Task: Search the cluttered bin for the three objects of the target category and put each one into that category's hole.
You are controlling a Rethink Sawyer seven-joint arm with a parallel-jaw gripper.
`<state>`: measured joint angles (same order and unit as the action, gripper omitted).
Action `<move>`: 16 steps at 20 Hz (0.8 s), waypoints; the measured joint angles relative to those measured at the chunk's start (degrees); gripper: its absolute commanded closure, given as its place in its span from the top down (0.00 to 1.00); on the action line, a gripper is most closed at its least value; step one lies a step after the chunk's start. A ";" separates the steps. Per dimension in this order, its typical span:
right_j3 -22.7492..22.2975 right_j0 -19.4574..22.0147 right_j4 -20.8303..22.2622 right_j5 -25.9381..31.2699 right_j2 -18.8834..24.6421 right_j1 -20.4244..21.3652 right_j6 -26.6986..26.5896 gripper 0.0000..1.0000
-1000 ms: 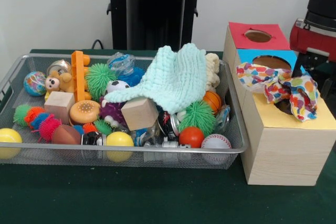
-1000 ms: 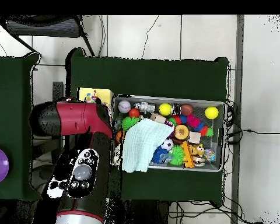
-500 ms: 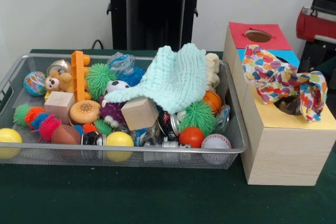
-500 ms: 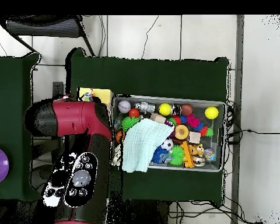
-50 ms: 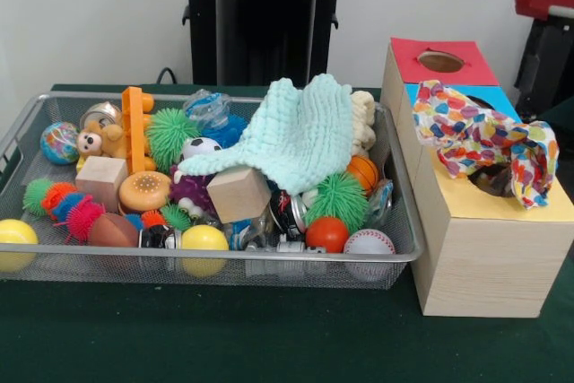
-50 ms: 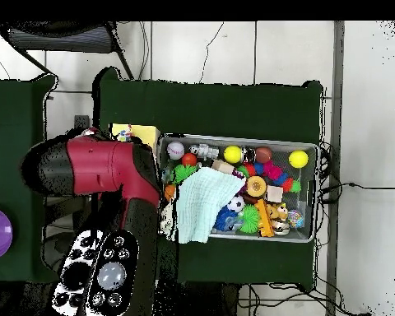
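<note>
A multicoloured cloth [image 5: 480, 139] lies draped over the wooden box's [image 5: 480, 248] yellow hole, right of the wire bin [image 5: 215, 262]. The claw is hidden; its state cannot be told.

A wire mesh bin [image 5: 27, 123] sits on the green cloth, heaped with toys. At its three o'clock stands a wooden box [image 5: 484, 257] with a red, a blue and a yellow top panel, each cut with a hole. A bright spotted cloth [image 5: 480, 136] lies crumpled over the blue and yellow panels, sagging into the yellow hole, only partly in. In the bin, a pale mint knitted cloth [image 5: 300, 132] drapes over the pile toward its two o'clock corner.
</note>
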<state>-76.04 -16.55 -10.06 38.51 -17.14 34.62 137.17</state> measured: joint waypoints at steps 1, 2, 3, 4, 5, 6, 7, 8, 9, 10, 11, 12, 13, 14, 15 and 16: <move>0.00 0.00 0.00 0.02 -0.07 0.14 0.00 1.00; 0.00 0.00 0.06 0.03 -0.31 0.35 0.00 1.00; 0.00 0.00 0.09 0.03 -0.42 0.35 0.00 1.00; -0.01 0.00 0.11 0.03 -0.52 0.34 0.00 1.00; -0.01 0.00 0.14 0.03 -0.62 0.34 0.00 0.00; -0.01 0.00 0.21 0.03 -0.84 0.28 0.00 0.00; -0.01 0.00 0.23 0.03 -0.88 0.26 0.00 0.00; -0.01 0.00 0.25 0.03 -0.93 0.24 0.00 0.00; 0.00 0.00 0.27 0.03 -1.09 0.13 0.00 0.00; -0.01 0.00 0.27 0.03 -1.10 0.09 0.00 0.00; 0.00 0.00 0.27 0.03 -1.11 0.01 0.00 0.00; 0.00 0.00 0.27 0.03 -1.11 -0.12 0.00 0.00; -0.01 0.00 0.27 0.03 -1.11 -0.25 0.00 0.00; -0.01 0.00 0.27 0.03 -1.10 -0.33 0.00 0.00; -0.02 0.00 0.27 0.03 -1.10 -0.36 0.00 0.00; -0.01 0.00 0.27 0.03 -1.10 -0.42 0.00 0.00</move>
<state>-76.05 -16.54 -9.79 38.54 -18.24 34.21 137.17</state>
